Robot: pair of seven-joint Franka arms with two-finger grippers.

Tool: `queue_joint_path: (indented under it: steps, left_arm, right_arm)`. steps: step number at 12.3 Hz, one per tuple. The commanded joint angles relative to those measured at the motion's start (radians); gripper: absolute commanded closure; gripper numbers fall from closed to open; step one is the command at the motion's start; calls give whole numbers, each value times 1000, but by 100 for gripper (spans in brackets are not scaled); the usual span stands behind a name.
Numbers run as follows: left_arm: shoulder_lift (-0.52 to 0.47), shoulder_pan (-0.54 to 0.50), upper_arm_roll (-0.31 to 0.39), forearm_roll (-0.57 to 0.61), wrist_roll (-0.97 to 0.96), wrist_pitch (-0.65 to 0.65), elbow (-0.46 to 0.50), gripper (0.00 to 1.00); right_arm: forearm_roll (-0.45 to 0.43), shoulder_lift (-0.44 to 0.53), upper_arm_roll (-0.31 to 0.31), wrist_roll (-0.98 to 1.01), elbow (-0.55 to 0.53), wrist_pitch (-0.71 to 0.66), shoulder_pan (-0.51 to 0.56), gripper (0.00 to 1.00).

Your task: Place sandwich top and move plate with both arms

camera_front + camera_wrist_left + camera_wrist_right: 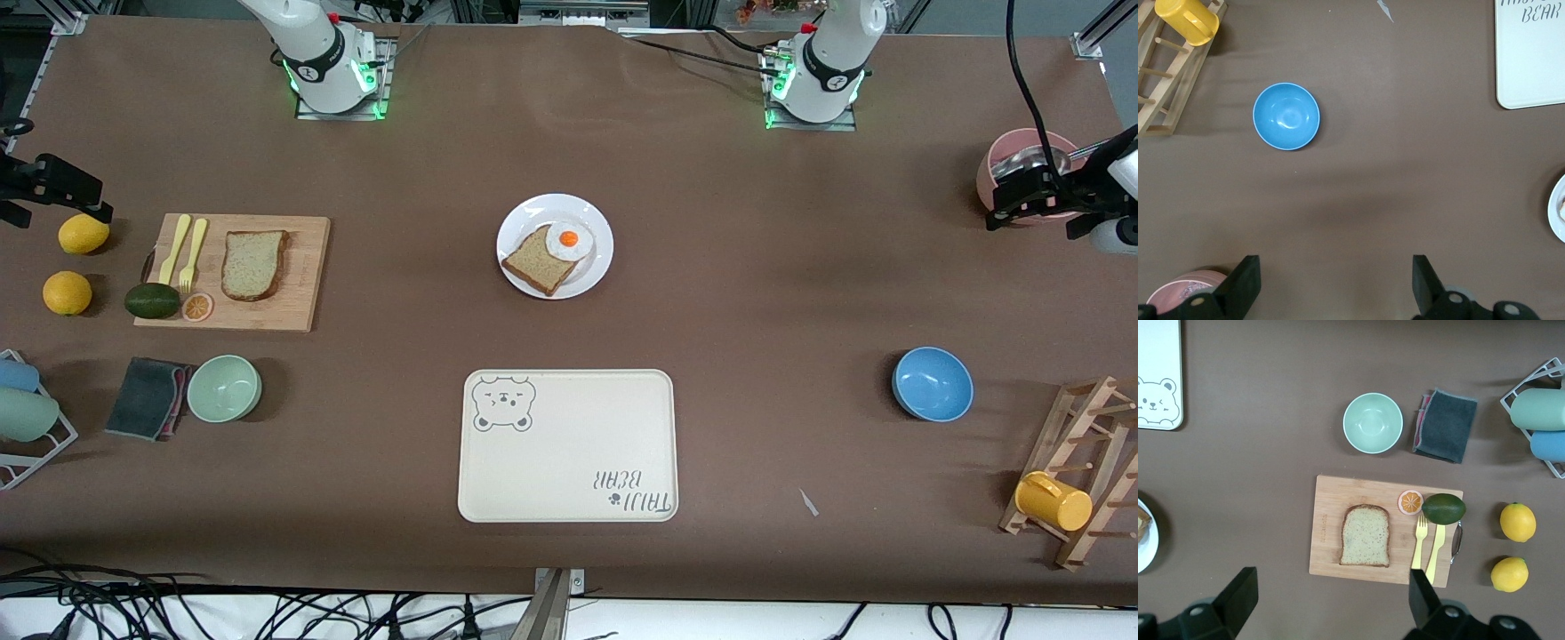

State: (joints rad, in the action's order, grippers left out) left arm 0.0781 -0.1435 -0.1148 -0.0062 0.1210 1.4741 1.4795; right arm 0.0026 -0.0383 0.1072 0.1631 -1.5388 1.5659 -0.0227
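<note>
The sandwich top [254, 264], a speckled brown bread slice, lies flat on a wooden cutting board [302, 298] toward the right arm's end of the table; it also shows in the right wrist view [1365, 535]. The white plate [597, 260] sits mid-table and holds another bread slice [538, 260] with a fried egg [569, 239] on it. Its rim shows in both wrist views [1558, 220] [1146, 550]. My right gripper [53, 203] [1331, 603] hangs open and empty, high above the table beside the board. My left gripper [1040, 213] [1336, 287] hangs open and empty, high over its end of the table.
A cream bear-print tray [566, 462] lies nearer the camera than the plate. A blue bowl [932, 383], a pink pot [1022, 164] and a rack with a yellow mug [1053, 501] stand at the left arm's end. A green bowl [224, 388], cloth [147, 397], lemons [68, 292], avocado [152, 300] and fork are around the board.
</note>
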Motion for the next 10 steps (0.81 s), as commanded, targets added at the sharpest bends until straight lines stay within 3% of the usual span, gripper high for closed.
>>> queue_joint_path:
  steps: [1, 10]
  left_arm:
    - [2, 4, -2, 25, 47, -6, -4, 0]
    - [5, 7, -2, 28, 32, -1, -4, 0]
  right_arm:
    - [-13, 0, 2, -1, 19, -21, 1, 0]
    - [-9, 0, 2, 3, 20, -20, 1, 0]
